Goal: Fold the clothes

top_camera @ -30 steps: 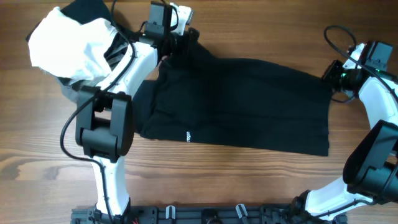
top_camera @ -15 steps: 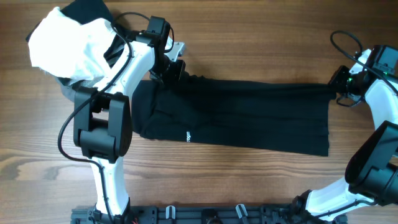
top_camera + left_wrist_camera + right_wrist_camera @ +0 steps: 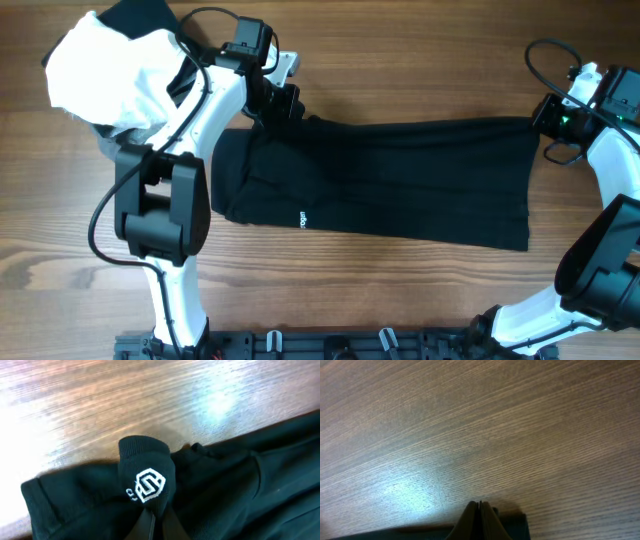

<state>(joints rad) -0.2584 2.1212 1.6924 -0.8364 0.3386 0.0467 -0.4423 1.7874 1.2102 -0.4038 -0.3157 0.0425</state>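
1. Black and soft, the garment [image 3: 400, 180] lies across the middle of the wooden table [image 3: 400, 50] with its far edge held up, as a long band running from my left side to my right side. A small white mark [image 3: 300, 220] shows close to its near edge.
2. One second ago the far edge reached higher up on my left side, and the cloth made a wider shape. Now this edge is drawn in toward the near edge and runs almost straight between my two grippers. In the last half second it has moved only a little.
3. My left gripper [image 3: 275, 103] pinches the far edge some way in from the left corner, with its fingers closed narrow on the cloth. In the left wrist view a small bump of fabric with a white logo [image 3: 148, 485] stands just above them.
4. My right gripper [image 3: 545, 122] is at the far right corner. In the right wrist view its fingers [image 3: 472, 517] are pressed together and the dark hem lies around them, so I judge that they hold the cloth.
5. For the task, I judge that the fold of the far edge is begun but not finished, because both grippers hold this edge and no layer lies doubled yet. The two held points should travel together toward the near edge, otherwise the fold will be skewed.
6. Farther out, a pile of white and dark clothes [image 3: 110, 70] sits at the far left, beside my left arm.
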